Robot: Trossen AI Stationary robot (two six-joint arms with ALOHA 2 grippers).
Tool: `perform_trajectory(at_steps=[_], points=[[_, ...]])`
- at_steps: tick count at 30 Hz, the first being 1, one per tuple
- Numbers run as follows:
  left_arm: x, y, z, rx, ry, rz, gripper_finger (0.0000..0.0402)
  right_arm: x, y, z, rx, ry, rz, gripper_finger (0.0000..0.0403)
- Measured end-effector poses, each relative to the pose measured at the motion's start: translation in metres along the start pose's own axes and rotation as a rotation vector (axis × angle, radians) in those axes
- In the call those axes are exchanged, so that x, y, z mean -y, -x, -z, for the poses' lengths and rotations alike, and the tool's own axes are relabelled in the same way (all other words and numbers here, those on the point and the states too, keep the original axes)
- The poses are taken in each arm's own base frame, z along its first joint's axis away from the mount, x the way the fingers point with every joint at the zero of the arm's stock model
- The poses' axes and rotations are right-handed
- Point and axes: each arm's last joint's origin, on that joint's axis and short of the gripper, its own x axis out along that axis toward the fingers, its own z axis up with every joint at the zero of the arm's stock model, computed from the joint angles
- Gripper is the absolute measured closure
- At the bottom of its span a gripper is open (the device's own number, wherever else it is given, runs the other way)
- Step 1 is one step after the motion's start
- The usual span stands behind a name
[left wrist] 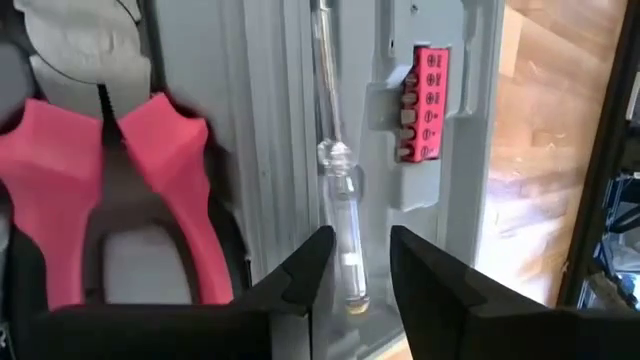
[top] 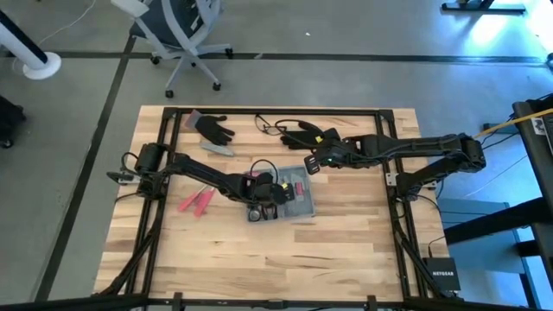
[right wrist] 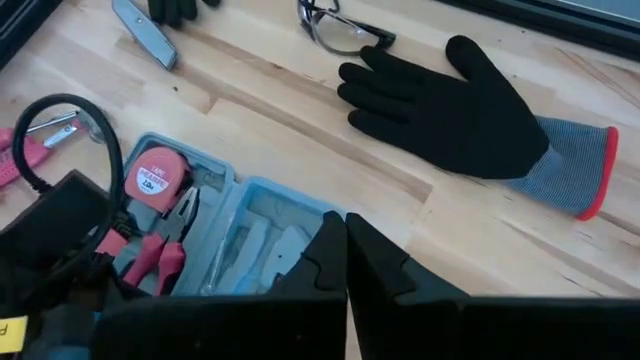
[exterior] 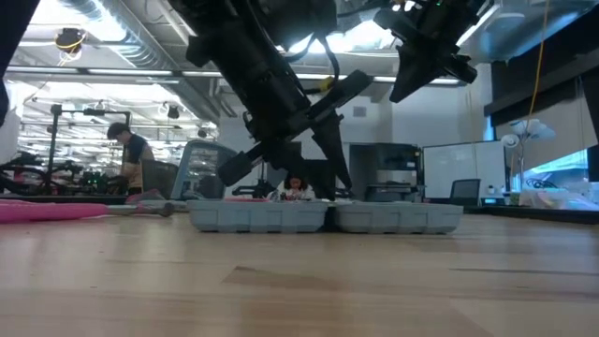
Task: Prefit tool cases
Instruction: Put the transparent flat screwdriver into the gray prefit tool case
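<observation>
Table: pale wooden top inside a black frame, seen from above.
Tool case: grey-blue, lying open and flat just below the table's middle; in the low view its two halves sit side by side on the wood.
Left arm: reaches in from 9 o'clock, its left gripper down over the case's right half.
Left gripper state: fingers a narrow gap apart, straddling the end of a clear-handled screwdriver that lies in its slot; whether they touch it cannot be told.
Right arm: comes in from 3 o'clock, its right gripper above the case's 12 o'clock edge, lifted off the table in the low view.
Right gripper state: fingers pressed together, nothing between them.
Gloves: one black glove at 12 o'clock of the case, another at 10 o'clock.
Pliers: red-handled, seated in the case.
Tape measure: red, in the case.
Loose red tools: at 9 o'clock of the case.
Glasses: beside the nearer glove.
Bit holder: red, in the case.
</observation>
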Motion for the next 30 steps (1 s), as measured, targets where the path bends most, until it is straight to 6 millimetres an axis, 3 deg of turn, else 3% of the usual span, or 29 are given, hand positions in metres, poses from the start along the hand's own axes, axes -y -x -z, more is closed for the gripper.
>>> perform_trajectory(at_steps=[8, 11, 17, 20, 23, 26, 28, 30], points=[[0.008, 0.014, -0.007, 0.005, -0.095, 0.022, 0.0310, -0.001, 0.000, 0.001, -0.032, 0.044, -0.028, 0.0403], [0.013, 0.034, -0.018, 0.037, -0.232, -0.011, 0.0310, -0.002, 0.000, 0.002, -0.064, 0.116, -0.058, 0.0403], [0.010, 0.100, -0.043, 0.224, -0.535, -0.186, 0.0309, -0.002, 0.000, 0.002, -0.053, 0.133, -0.058, 0.0403], [0.009, 0.115, -0.051, 0.188, -0.746, -0.229, 0.0309, -0.008, -0.001, -0.001, -0.044, 0.162, -0.123, 0.0403], [0.009, 0.116, -0.049, 0.120, -0.903, -0.232, 0.0312, -0.019, -0.008, 0.002, -0.106, 0.247, -0.255, 0.0403], [0.007, 0.112, -0.038, 0.093, -0.963, -0.227, 0.0342, -0.032, -0.026, 0.017, -0.231, 0.302, -0.310, 0.0403], [0.003, 0.102, -0.027, 0.081, -1.010, -0.205, 0.0380, -0.042, -0.043, 0.031, -0.305, 0.338, -0.316, 0.0403], [-0.006, 0.088, -0.014, 0.065, -1.051, -0.188, 0.0393, -0.056, -0.061, 0.044, -0.347, 0.360, -0.361, 0.0403]])
